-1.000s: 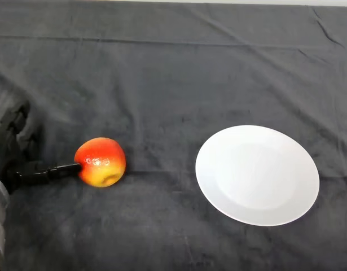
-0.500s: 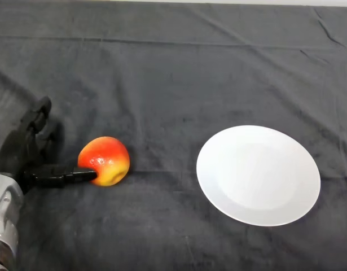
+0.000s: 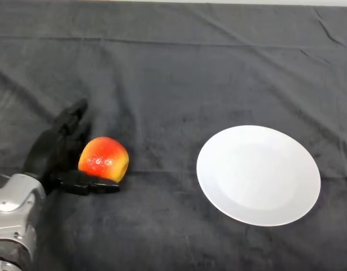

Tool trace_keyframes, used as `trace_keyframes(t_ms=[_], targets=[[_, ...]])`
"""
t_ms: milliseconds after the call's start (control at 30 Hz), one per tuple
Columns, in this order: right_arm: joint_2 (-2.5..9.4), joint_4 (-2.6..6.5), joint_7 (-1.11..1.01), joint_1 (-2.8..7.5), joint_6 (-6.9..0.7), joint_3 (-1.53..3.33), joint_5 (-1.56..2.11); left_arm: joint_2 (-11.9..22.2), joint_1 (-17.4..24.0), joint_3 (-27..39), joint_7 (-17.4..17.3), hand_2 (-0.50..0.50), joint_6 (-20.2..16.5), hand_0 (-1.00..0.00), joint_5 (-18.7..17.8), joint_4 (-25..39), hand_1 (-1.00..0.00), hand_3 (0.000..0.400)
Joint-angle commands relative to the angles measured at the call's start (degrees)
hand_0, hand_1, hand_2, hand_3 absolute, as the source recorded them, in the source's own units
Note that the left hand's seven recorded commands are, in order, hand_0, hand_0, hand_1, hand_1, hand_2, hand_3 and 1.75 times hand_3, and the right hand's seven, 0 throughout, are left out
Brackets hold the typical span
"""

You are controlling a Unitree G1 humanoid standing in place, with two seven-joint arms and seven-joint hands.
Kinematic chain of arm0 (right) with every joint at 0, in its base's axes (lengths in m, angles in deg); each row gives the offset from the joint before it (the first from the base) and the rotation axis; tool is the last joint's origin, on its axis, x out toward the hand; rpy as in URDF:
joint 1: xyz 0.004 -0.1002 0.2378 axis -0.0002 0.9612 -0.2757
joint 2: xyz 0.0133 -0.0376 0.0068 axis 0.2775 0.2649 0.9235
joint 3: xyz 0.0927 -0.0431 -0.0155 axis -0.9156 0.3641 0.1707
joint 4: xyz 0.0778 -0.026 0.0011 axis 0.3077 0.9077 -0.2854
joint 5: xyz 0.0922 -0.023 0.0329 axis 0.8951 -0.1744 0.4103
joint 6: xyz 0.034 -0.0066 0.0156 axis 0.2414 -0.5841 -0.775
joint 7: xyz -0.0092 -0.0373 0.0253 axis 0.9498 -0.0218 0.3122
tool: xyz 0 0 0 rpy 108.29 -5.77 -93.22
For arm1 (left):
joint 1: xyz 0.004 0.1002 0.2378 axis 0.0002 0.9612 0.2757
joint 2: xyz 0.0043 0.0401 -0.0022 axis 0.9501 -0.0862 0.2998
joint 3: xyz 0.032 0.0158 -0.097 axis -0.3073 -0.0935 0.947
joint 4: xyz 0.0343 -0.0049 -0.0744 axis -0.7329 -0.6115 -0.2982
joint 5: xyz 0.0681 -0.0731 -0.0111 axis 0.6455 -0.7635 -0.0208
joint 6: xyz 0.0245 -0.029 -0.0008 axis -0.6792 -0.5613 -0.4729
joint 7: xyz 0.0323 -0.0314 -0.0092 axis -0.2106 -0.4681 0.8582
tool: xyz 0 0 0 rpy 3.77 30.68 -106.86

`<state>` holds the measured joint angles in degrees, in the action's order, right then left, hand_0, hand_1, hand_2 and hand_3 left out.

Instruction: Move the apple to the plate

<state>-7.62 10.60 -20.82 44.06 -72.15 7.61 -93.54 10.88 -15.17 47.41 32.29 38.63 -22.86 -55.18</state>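
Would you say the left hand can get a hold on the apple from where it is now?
Probably yes. The left hand is already beside the apple, with straight fingers behind it and the thumb along its near side. Nothing stands between them, and the plate lies well apart.

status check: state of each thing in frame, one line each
apple: on the dark cloth, left of the plate, not lifted, on its side as far as I can tell
plate: empty, flat on the cloth, apart from the apple
robot hand: open, cupped around the apple's left side, thumb along its near edge, fingers behind it
dark cloth: spread over the table, slightly creased
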Motion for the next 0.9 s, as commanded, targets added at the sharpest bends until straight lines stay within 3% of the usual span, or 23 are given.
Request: trace_keyframes(t_ms=[33,67,100,167,200,467,900], targets=[[3.13,1.14,-0.71,4.74,-0.86,1.20,-1.11,-2.95,2.22,-4.59,-2.89,0.00,-0.83,-0.30,3.03,0.41,-0.29,0.119],[3.13,1.14,-0.71,4.74,-0.86,1.20,-1.11,-2.91,2.30,-4.96,-3.05,0.04,-0.58,-0.41,3.06,0.41,-0.49,0.196],[3.13,1.14,-0.71,4.74,-0.86,1.20,-1.12,-2.82,2.38,-5.43,-3.27,0.01,-0.28,-0.67,3.10,0.41,-0.69,0.278],[3.13,1.15,-0.71,4.74,-0.86,1.20,-1.12,-2.64,2.43,-6.05,-3.59,-0.04,0.06,-0.84,3.13,0.40,-0.77,0.337],[3.13,1.15,-0.71,4.73,-0.86,1.20,-1.12,-2.49,2.43,-6.39,-3.79,-0.08,0.24,-1.00,3.14,0.39,-0.84,0.400],[3.13,1.19,-0.71,4.71,-0.85,1.20,-1.13,-1.73,2.28,-7.88,-4.04,-0.02,1.02,-1.00,3.18,0.29,-0.95,0.400],[3.13,1.25,-0.71,4.68,-0.82,1.20,-1.15,-1.60,-1.46,-7.82,-3.47,-0.01,1.07,-1.00,2.06,0.38,-0.98,0.400]])
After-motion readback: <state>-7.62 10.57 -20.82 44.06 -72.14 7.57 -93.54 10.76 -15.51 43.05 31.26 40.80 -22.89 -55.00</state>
